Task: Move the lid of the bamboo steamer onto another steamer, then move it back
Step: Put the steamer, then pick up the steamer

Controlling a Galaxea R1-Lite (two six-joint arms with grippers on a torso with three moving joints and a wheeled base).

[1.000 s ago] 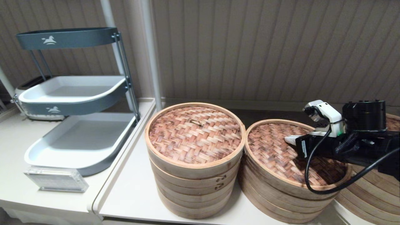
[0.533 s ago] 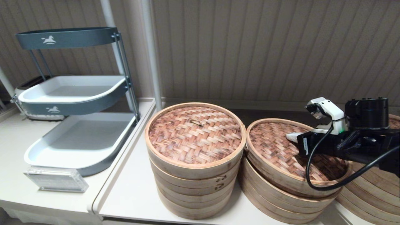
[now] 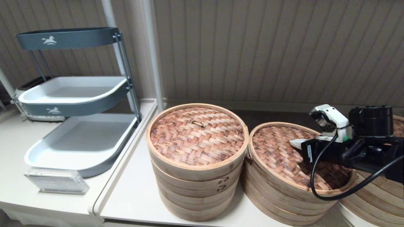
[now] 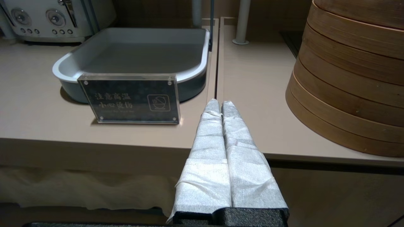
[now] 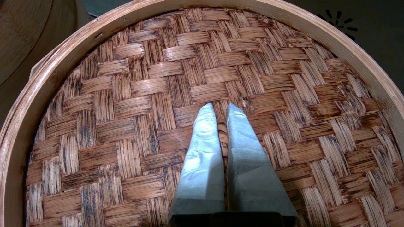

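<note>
The bamboo steamer lid (image 3: 277,151) (image 5: 126,94), reddish-brown weave in a pale rim, lies on the low wide steamer (image 3: 277,201) at centre right, slightly tilted. The lid hides that steamer's inside. My right gripper (image 3: 295,142) (image 5: 221,107) reaches over the lid from the right and is shut on the small loop handle (image 5: 222,138) at its centre. My left gripper (image 4: 220,104) is shut on nothing, low at the counter's front edge, and is out of the head view.
A taller lidded steamer stack (image 3: 195,189) (image 4: 347,78) touches the low one on its left. A third steamer (image 3: 375,195) sits at far right under my arm. On the left are a tiered tray rack (image 3: 75,94), an acrylic sign (image 3: 56,181) (image 4: 129,97) and a toaster (image 4: 47,19).
The lid was raised clear of the low steamer half a second ago and has come back down onto its rings. My right gripper sank with it, still shut on the handle.
</note>
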